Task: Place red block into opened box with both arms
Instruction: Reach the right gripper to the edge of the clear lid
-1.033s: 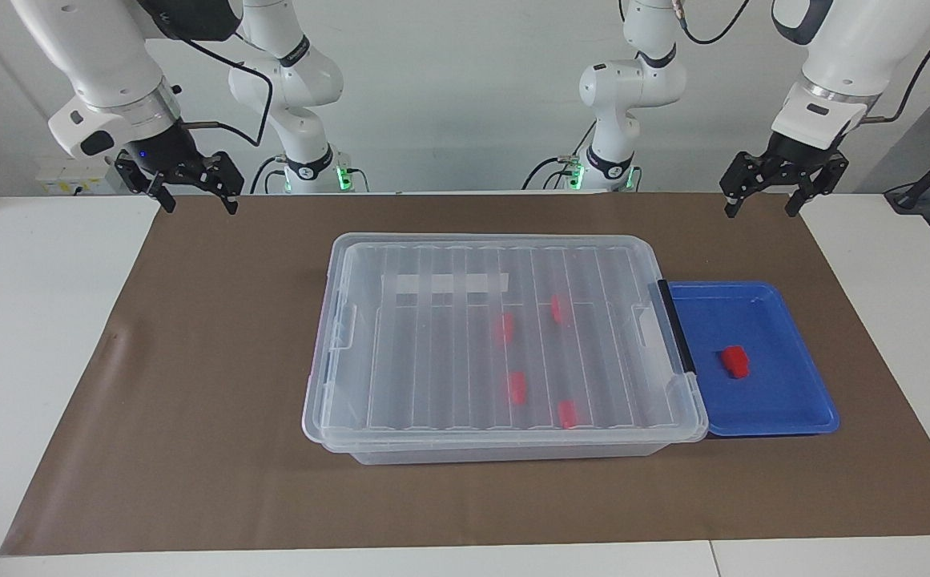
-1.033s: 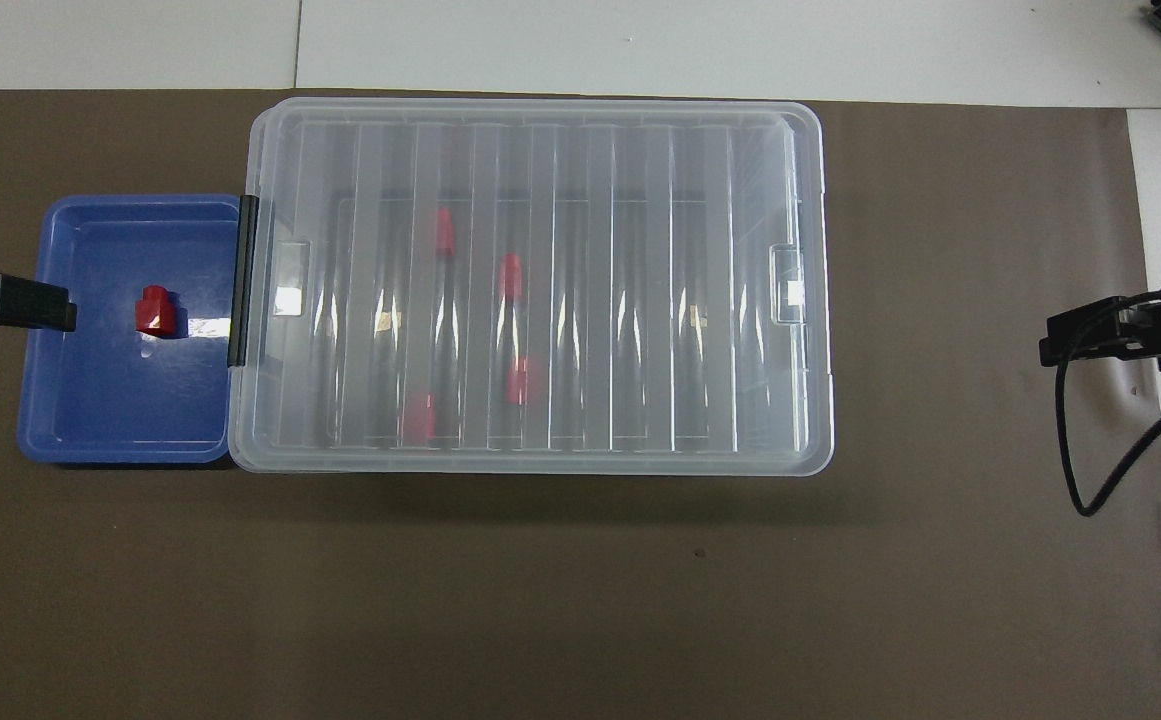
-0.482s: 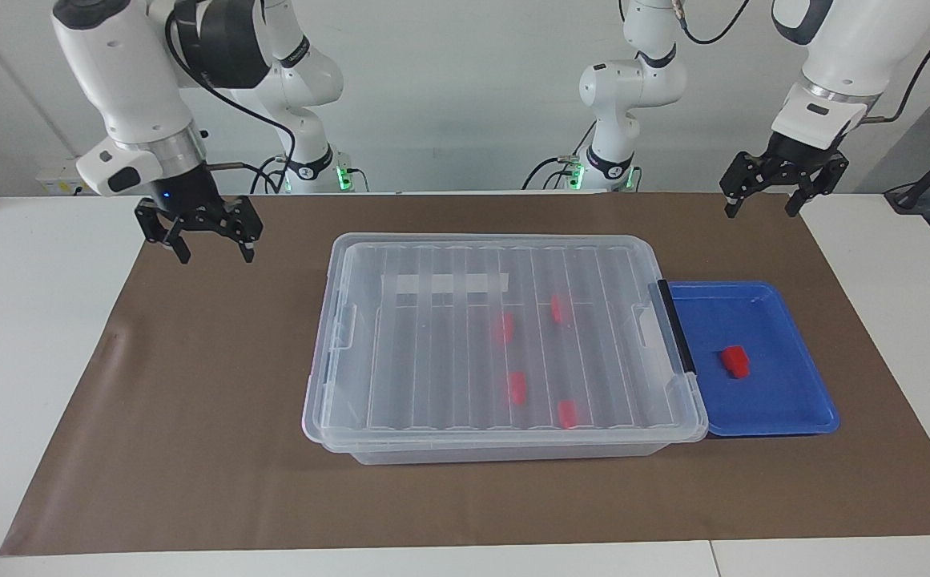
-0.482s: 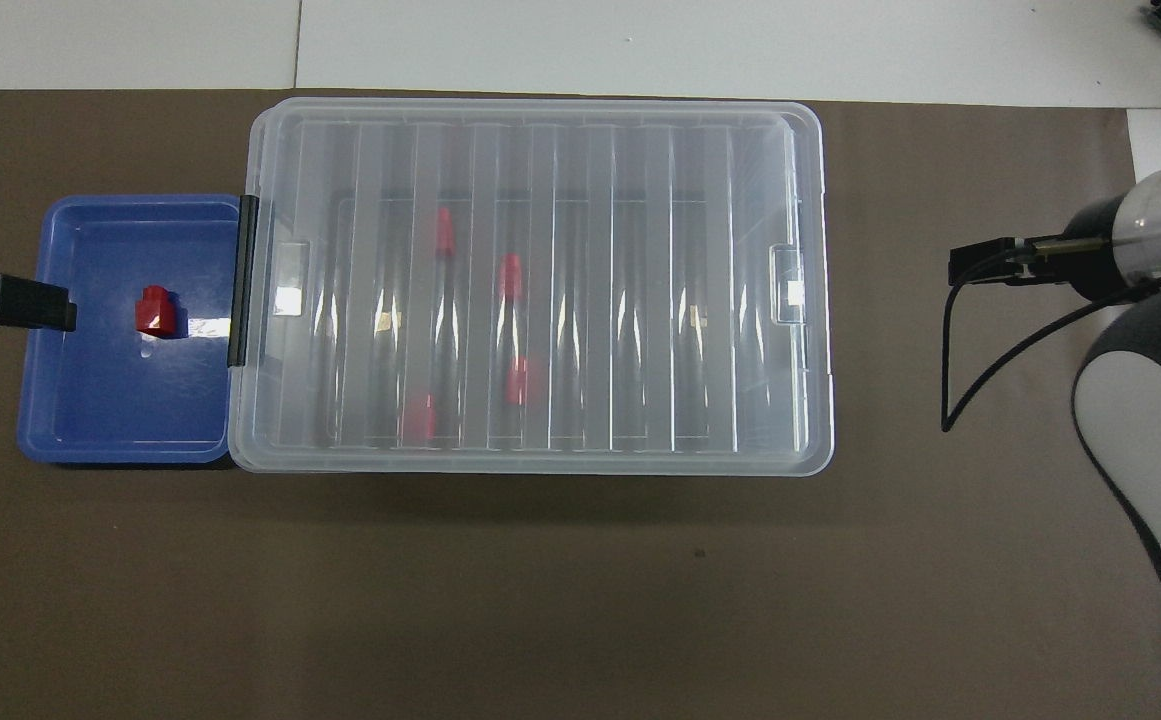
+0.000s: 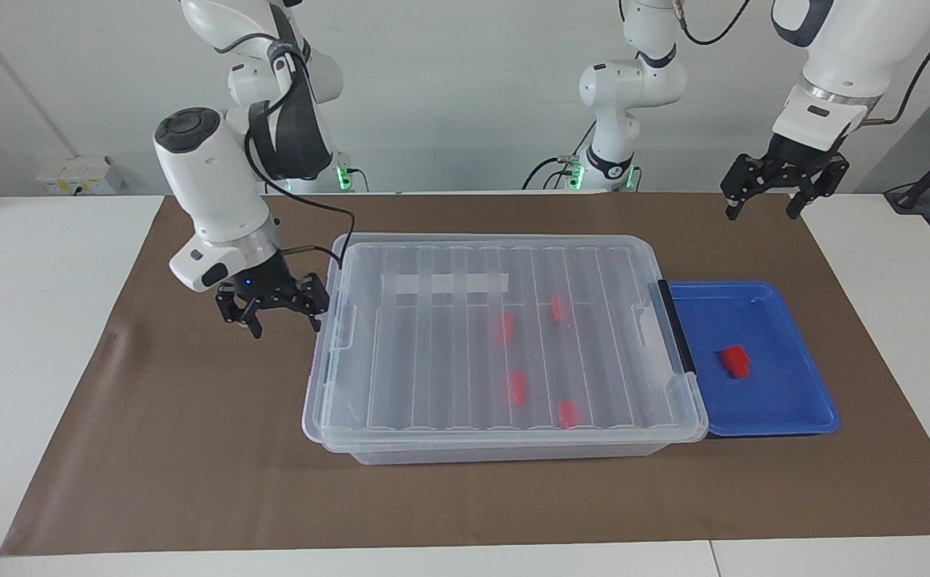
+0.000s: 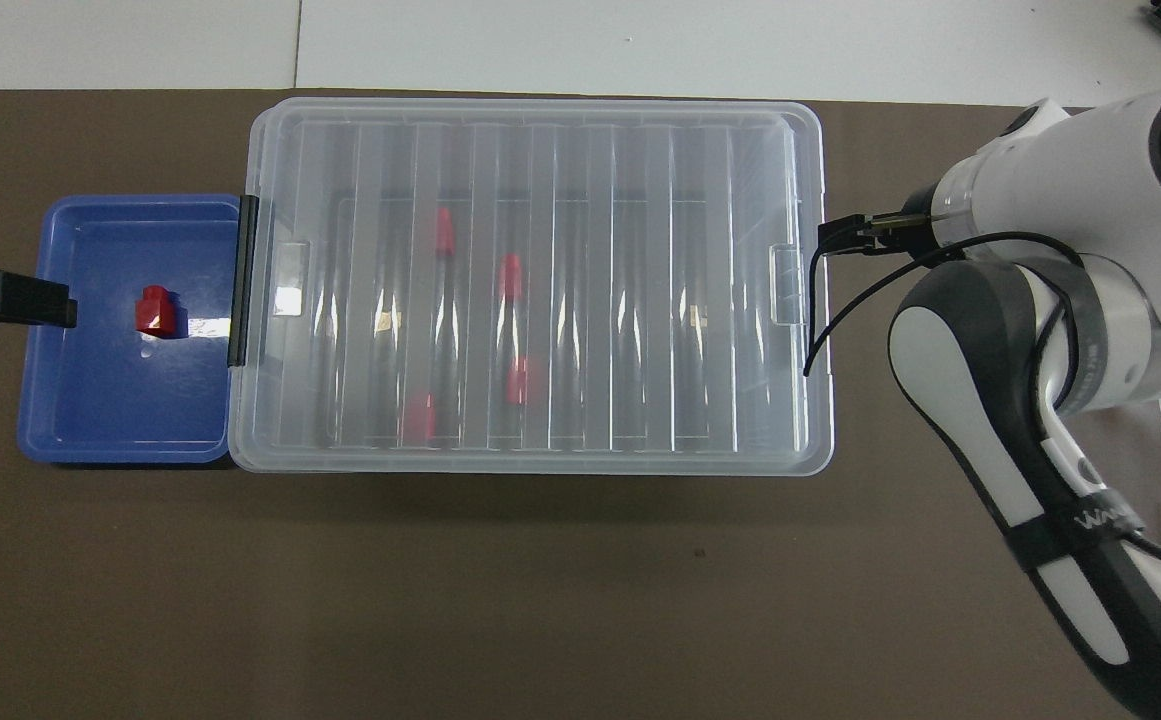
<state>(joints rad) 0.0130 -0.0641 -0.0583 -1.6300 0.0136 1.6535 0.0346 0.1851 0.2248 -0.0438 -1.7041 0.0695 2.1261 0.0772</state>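
Box (image 5: 505, 336) lidded; right gripper (image 5: 275, 314) open beside it, left gripper (image 5: 781, 186) waits.

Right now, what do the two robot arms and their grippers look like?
Both arms are white with dark grey joint sections and trailing black cables. The right gripper and left gripper are black, each with two fingers. A small green light shows above the right one.

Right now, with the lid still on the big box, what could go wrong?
The right pincer hangs open close beside the clear box's end latch. It might bump the box and shove it against the blue tray that touches its other end. The lid is shut, so the red block in the tray cannot go in yet. The left pincer, also open, waits up over the mat.
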